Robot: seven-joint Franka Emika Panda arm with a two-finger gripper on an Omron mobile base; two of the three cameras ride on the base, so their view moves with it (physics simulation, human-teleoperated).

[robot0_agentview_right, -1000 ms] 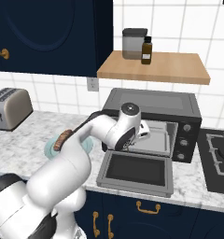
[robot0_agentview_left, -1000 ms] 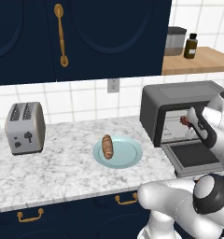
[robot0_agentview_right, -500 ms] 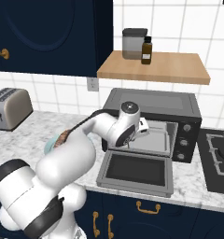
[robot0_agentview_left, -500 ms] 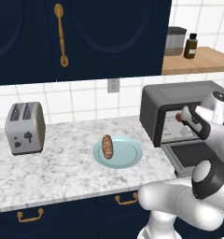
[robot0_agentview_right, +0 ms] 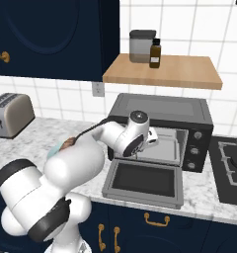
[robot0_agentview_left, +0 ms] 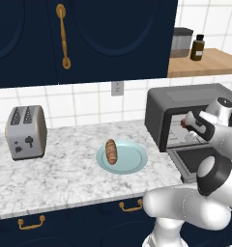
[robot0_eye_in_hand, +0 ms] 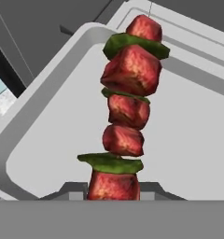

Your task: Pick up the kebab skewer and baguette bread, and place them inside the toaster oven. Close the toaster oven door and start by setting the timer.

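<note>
My gripper (robot0_eye_in_hand: 113, 190) is shut on the kebab skewer (robot0_eye_in_hand: 128, 102), a stick of red meat chunks with green slices that points away from the hand over the grey oven tray (robot0_eye_in_hand: 193, 140). From the left base camera the gripper (robot0_agentview_left: 186, 127) sits at the mouth of the dark toaster oven (robot0_agentview_left: 185, 103), above the toaster oven door (robot0_agentview_left: 197, 161), which lies folded down. The right base camera has the gripper (robot0_agentview_right: 155, 139) just inside the toaster oven (robot0_agentview_right: 162, 111), with the door (robot0_agentview_right: 145, 180) flat below. The baguette bread (robot0_agentview_left: 111, 151) lies on a pale blue plate (robot0_agentview_left: 132, 161).
A silver two-slot toaster (robot0_agentview_left: 25, 131) stands at the left of the marble counter. A wooden shelf (robot0_agentview_right: 162, 71) above the oven carries a canister and a brown bottle. A stove top (robot0_agentview_right: 231, 170) lies right of the oven. Dark blue cabinets hang overhead.
The hand with the skewer has shifted slightly at the oven mouth, and the arm's elbow has swung higher. The grip on the skewer is unchanged.
</note>
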